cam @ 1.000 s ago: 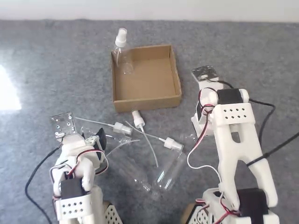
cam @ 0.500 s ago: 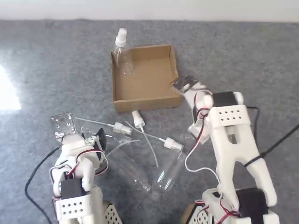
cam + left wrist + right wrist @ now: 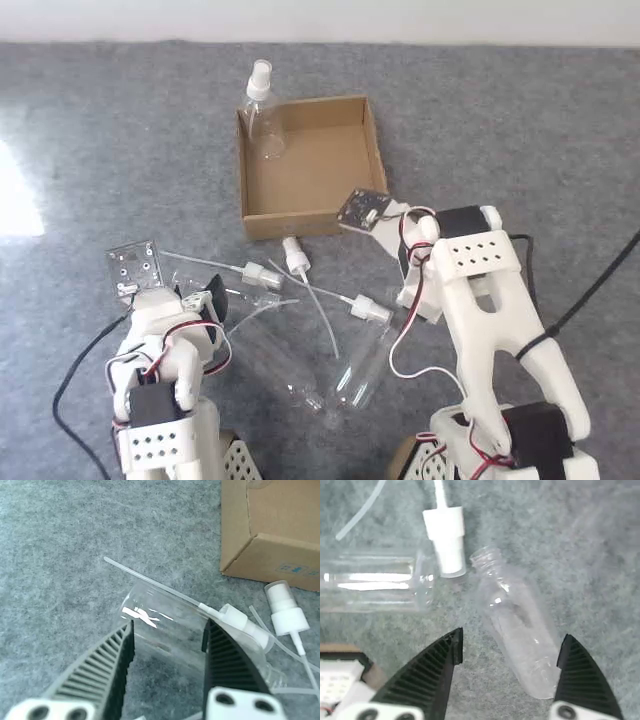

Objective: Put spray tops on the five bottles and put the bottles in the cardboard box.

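The right pincer (image 3: 512, 640) hangs with its jaws wide apart on either side of an uncapped bottle (image 3: 517, 625) that lies on its side, neck towards a loose spray top (image 3: 445, 537). The left pincer (image 3: 167, 627) is also spread, around a clear bottle (image 3: 165, 615); whether its jaws touch the plastic I cannot tell.

These bottles look thin-walled, light and smooth, so I expect them to roll and to dent under a hard squeeze. The mid-body seems the best hold, leaving the neck free. The tops carry long, limp dip tubes, so the stiff collar is the likelier grip.

Farther off, the cardboard box (image 3: 375, 150) sits open, with a capped bottle (image 3: 263, 115) at its far-left corner. The desk (image 3: 520, 110) is covered in grey felt-like cloth, which should curb sliding. A pale wall (image 3: 320, 20) runs along the far edge.
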Available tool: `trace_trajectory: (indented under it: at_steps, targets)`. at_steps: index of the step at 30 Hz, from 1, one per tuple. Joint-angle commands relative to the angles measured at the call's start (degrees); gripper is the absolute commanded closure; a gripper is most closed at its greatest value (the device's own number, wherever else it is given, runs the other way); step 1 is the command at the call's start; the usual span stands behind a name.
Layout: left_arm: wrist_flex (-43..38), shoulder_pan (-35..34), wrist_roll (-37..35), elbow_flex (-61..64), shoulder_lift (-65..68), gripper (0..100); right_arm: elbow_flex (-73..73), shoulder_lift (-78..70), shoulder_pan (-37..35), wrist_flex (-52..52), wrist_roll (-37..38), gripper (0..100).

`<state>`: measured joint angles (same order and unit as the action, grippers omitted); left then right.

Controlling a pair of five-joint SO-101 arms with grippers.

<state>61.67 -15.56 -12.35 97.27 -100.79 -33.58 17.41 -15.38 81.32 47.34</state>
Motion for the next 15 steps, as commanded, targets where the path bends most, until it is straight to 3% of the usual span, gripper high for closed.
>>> trace_trajectory:
  at_steps: [1,8,15]
  targets:
    - [0.3,0.0,-0.7,-0.5,-0.6,79,-1.0,2.4,-0.2,-2.2,4.0,72.4]
    - [0.3,0.0,-0.7,-0.5,-0.6,79,-7.7,2.4,0.0,-9.1,9.7,72.4]
    - [0.3,0.0,-0.7,-0.5,-0.6,79,-10.5,2.4,0.0,-13.7,10.0,72.7]
